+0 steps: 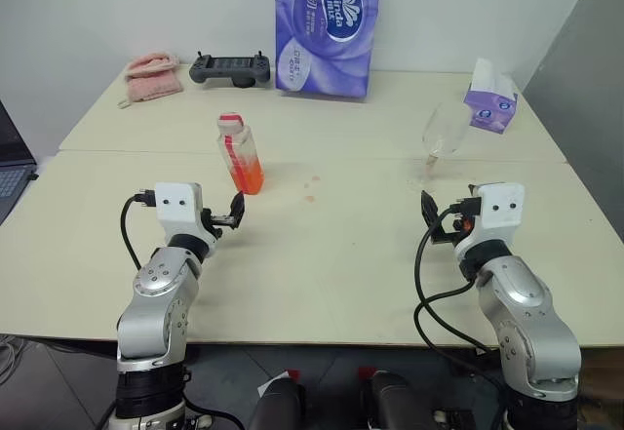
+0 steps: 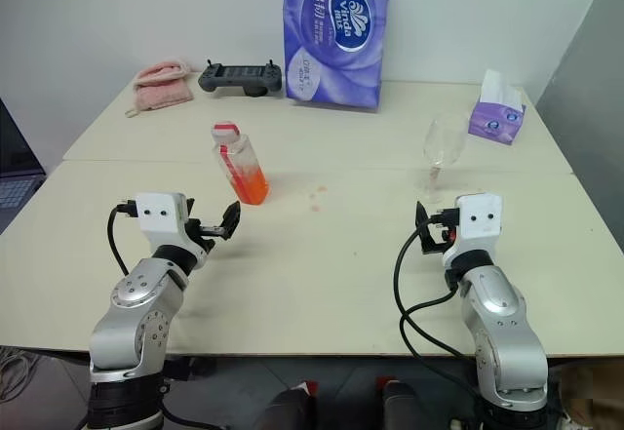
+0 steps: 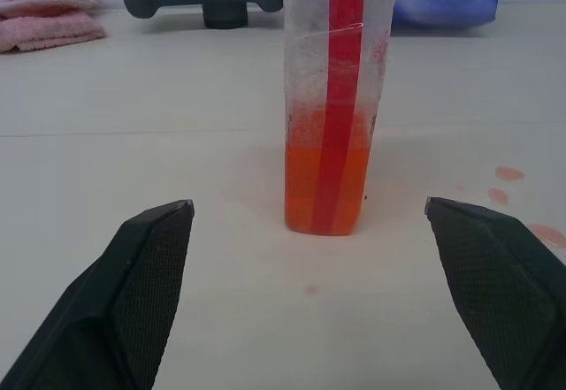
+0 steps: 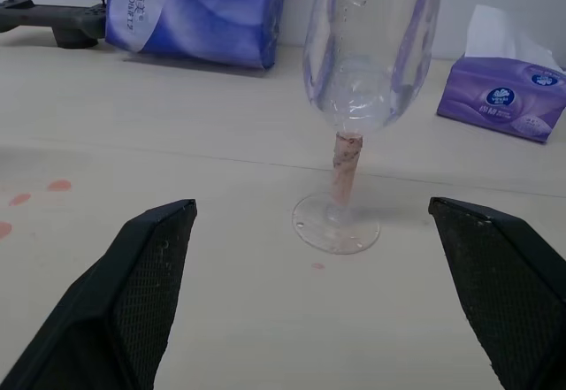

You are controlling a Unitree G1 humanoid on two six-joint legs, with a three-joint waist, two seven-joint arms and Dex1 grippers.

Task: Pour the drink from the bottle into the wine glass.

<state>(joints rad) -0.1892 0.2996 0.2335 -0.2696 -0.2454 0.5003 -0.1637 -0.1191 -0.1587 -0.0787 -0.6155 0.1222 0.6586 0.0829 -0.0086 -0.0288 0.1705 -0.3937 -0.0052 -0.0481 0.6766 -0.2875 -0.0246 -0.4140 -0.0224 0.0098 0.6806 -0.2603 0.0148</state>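
While bottle (image 3: 334, 125) stands capped – wrist reveals drink (image 3: 325, 187) low.

Both arms are chunky silver metal with rounded joint housings and black bands at the joints. A white boxy module with a couple of dark dots sits right behind each gripper. The left gripper (image 1: 232, 214) and right gripper (image 1: 430, 217) have black wedge-shaped fingers (image 3: 146, 293) with a fine mesh texture. Loose black cables loop back from the white modules, a fatter bundle on the right arm.
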